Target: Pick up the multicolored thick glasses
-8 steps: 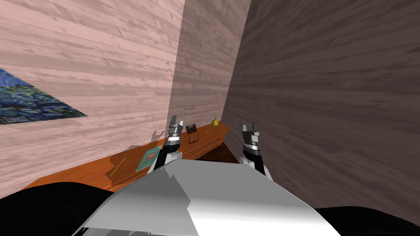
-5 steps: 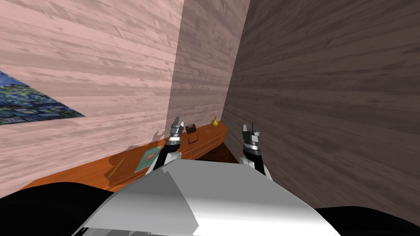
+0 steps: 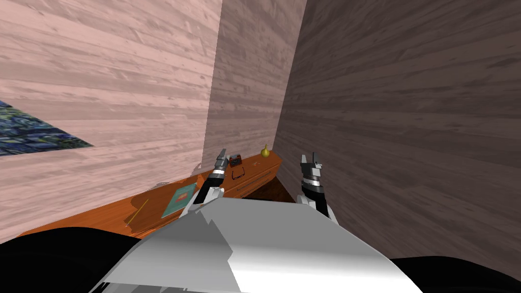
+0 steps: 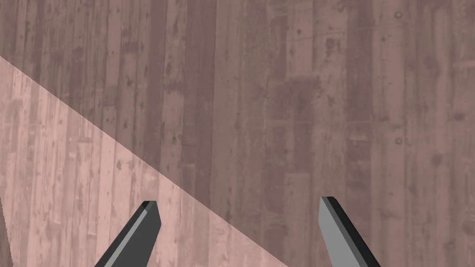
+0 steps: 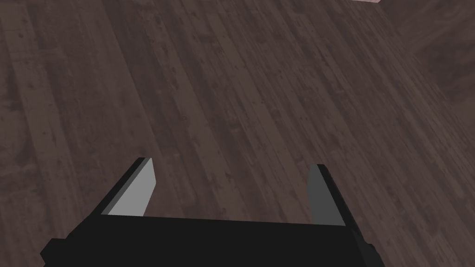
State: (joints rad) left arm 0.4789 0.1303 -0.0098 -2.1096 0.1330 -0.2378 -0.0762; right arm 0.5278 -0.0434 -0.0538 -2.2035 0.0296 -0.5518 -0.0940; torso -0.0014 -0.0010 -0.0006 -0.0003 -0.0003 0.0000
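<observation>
Plank walls take up most of the head view, pale pink across the upper left and darker brown across the right, meeting in a corner just above centre. Below them a long orange sideboard [image 3: 102, 220] runs from the lower left up toward the centre, with a blue painting [image 3: 30, 136] cut off at the left edge. On its top lie a teal book [image 3: 179, 200] and a thin yellow pencil [image 3: 137, 211], left of centre. The left gripper [image 3: 222, 154] stands over the sideboard's far end, and its wrist view shows both fingers [image 4: 139, 232] spread wide with nothing between them, facing the wall. The right gripper [image 3: 311, 160] hangs right of centre, off the sideboard, equally spread and empty. The glasses [image 3: 238, 174], small with a dark-looking frame, lie on the top just right of and below the left gripper, apart from it, in front of a small dark box [image 3: 235, 160] and near a yellow pear-shaped ornament [image 3: 264, 151]. By my reading the pick-up is only at the approach: no contact yet, and the lowering, closing and lifting all remain.
</observation>
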